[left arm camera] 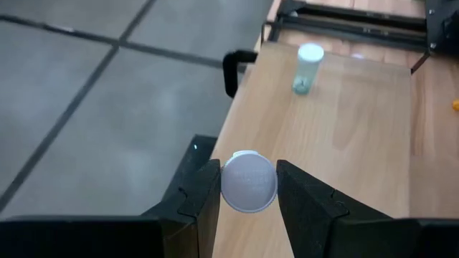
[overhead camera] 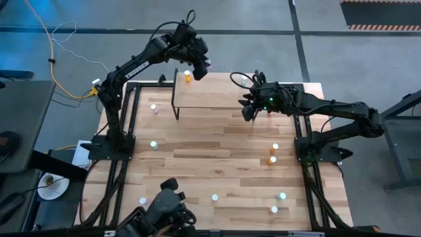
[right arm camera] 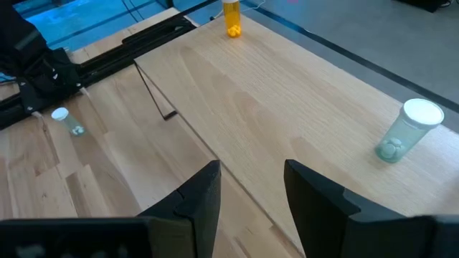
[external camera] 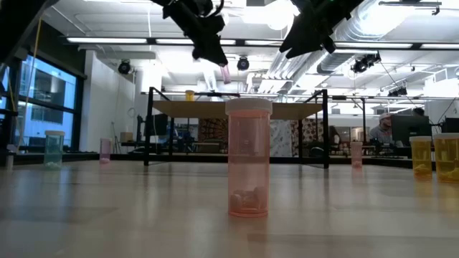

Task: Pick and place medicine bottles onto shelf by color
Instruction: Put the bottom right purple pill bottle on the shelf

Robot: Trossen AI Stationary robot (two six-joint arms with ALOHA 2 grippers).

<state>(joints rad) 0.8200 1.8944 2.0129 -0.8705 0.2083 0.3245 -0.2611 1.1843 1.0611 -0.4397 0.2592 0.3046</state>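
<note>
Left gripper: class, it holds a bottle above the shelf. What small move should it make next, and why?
Probably lower straight down. The left gripper grips a pink bottle by its white cap over the shelf edge, beyond the orange bottle; the shelf beneath looks bare.

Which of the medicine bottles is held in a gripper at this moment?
The bottle with the white cap, clamped in the left gripper above the shelf. The orange bottle and a teal one stand on the shelf, and the others stand free on the table.

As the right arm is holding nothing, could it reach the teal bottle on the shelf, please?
Probably yes: the right gripper hovers over the shelf, jaws open, and the teal bottle stands upright nearby with only bare wood between them.
</note>
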